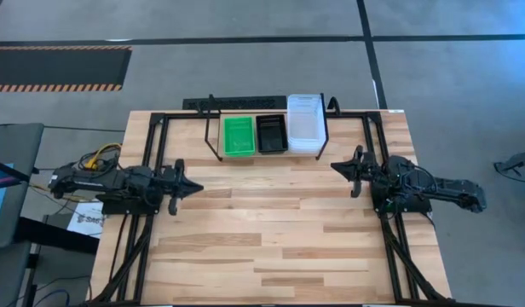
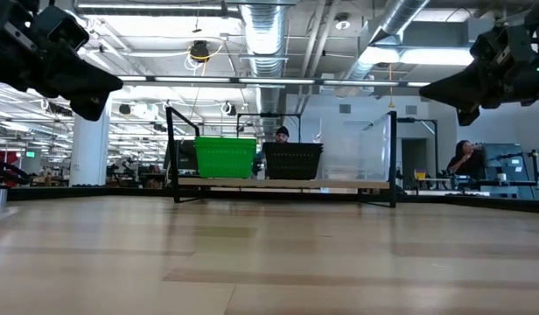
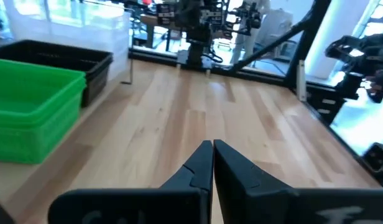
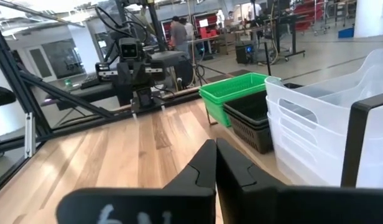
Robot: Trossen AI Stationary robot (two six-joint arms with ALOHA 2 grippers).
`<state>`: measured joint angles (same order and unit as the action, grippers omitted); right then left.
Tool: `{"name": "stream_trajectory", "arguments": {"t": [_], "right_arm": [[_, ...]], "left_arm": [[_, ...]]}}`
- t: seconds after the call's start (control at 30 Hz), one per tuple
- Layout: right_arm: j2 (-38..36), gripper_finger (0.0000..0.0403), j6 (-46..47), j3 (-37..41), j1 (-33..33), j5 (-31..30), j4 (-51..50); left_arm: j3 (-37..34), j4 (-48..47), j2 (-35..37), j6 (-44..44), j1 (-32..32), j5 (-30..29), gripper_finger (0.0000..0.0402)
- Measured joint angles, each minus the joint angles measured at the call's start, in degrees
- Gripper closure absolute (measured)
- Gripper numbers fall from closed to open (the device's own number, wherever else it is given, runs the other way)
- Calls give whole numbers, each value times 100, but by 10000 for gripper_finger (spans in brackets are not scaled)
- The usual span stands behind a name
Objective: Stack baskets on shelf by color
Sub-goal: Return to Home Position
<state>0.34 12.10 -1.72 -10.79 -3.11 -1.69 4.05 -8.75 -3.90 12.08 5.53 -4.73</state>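
So, up close both arms hover above the worktop (image 1: 271, 247) with nothing held: left pincer (image 1: 197, 186) clenched on the left side, right pincer (image 1: 335, 165) clenched on the right. Further back at the far edge, the shelf (image 2: 171, 150) holds the green baskets (image 1: 239, 136), black baskets (image 1: 271, 133) and clear baskets (image 1: 303, 124) side by side. For homing I'd retract each arm straight back, watching the right one, since it's nearer the clear stack.

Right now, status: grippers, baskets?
Left gripper shut, empty, table's left side. Right gripper shut, empty, right side. Green stack, black stack, clear stack on shelf. Nothing in the way.
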Motion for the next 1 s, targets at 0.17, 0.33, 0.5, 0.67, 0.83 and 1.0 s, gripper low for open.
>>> {"name": "stream_trajectory", "arguments": {"t": [0.17,0.33,0.5,0.67,0.83,1.0], "right_arm": [[2,376,-2,0,2,2,-20],[1,376,-11,0,2,2,-22],[2,375,-11,0,2,2,-25],[2,375,-11,2,2,2,-11],[1,375,-9,2,2,3,-7],[2,374,-9,4,2,4,-2]], "left_arm": [[0,-2,-22,-131,-100,-108,401],[0,-4,-22,80,-115,-109,401],[0,-4,-22,101,-115,-106,401],[0,-7,-22,102,-115,-106,401],[0,-7,-22,96,-115,-106,401],[0,-9,-22,96,-115,-106,401]]}}
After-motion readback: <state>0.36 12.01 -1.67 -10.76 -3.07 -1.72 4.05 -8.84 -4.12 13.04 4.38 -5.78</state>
